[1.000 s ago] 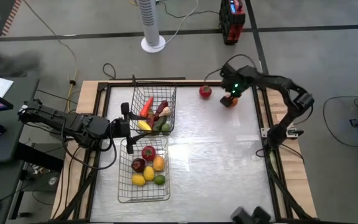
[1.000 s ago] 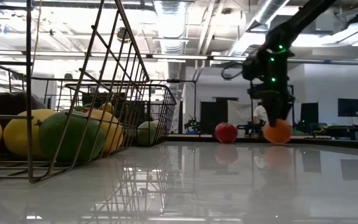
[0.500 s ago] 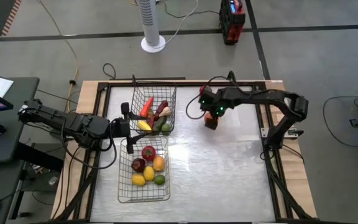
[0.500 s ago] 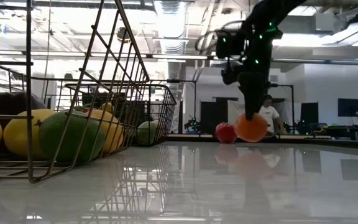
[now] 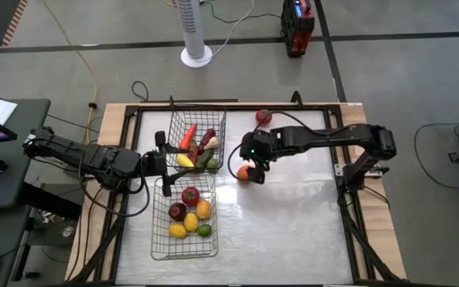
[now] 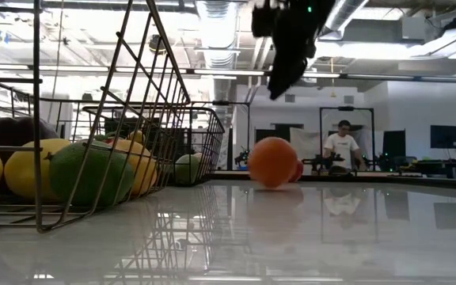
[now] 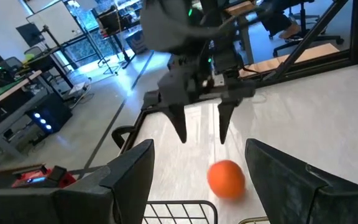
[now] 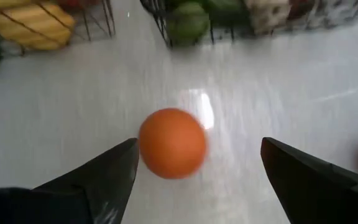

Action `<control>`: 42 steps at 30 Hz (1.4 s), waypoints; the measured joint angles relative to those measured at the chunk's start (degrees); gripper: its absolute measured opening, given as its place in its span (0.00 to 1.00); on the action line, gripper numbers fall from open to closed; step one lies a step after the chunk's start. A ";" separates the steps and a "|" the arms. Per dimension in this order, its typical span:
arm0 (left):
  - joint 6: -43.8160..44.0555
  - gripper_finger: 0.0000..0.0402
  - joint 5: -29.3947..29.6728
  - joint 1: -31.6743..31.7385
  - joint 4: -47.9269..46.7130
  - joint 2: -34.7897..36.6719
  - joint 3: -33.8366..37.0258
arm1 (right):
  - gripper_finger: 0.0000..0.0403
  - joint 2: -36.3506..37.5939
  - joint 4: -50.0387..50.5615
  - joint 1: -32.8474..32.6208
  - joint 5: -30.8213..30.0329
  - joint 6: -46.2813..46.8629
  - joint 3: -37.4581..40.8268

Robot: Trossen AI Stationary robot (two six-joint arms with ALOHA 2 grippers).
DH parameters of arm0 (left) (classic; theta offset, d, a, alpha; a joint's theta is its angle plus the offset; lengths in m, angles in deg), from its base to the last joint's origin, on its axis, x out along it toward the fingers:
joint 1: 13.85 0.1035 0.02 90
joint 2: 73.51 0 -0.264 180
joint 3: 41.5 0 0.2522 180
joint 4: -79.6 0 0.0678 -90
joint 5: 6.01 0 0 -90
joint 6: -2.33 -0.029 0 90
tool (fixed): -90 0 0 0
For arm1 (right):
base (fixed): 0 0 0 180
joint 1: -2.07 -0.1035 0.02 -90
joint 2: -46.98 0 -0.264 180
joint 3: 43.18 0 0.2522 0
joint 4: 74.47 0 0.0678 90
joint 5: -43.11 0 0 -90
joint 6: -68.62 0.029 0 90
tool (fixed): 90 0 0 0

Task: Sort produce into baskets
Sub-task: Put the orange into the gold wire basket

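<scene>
An orange [image 5: 246, 171] lies on the white table, just right of the far basket [image 5: 198, 141]. My right gripper [image 7: 202, 132] hangs open above it, fingers pointing down, clear of the fruit. The far basket holds a carrot, corn and other vegetables. The near basket [image 5: 185, 218] holds a red apple, lemons and a lime. A red fruit [image 5: 263, 117] sits by the table's far edge. My left gripper [image 5: 162, 156] waits open at the table's left, level, between the two baskets' left ends, with nothing between its fingers.
The table frame's rails [image 5: 343, 171] run along the right and far edges. A wide bare stretch of table [image 5: 293, 223] lies to the right of the baskets. A person [image 6: 343, 144] sits in the room behind the table.
My right gripper has swung from the table's far right corner toward the baskets, open, rising and rolling as it went. The orange has moved that way too and now lies on the table below the fingers, next to the far basket.
</scene>
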 joint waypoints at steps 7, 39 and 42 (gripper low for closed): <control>0.05 0.60 0.04 -0.02 0.00 -0.02 0.00 | 0.87 -0.14 0.58 -2.66 -1.00 -2.64 -0.34; 0.51 0.60 0.08 -0.02 -0.39 -0.02 0.00 | 0.90 -5.13 -73.29 -11.51 0.15 -8.57 32.30; 0.78 0.60 0.06 -0.02 -0.44 -0.02 0.02 | 0.89 -8.94 -74.02 -11.54 0.00 -8.83 32.32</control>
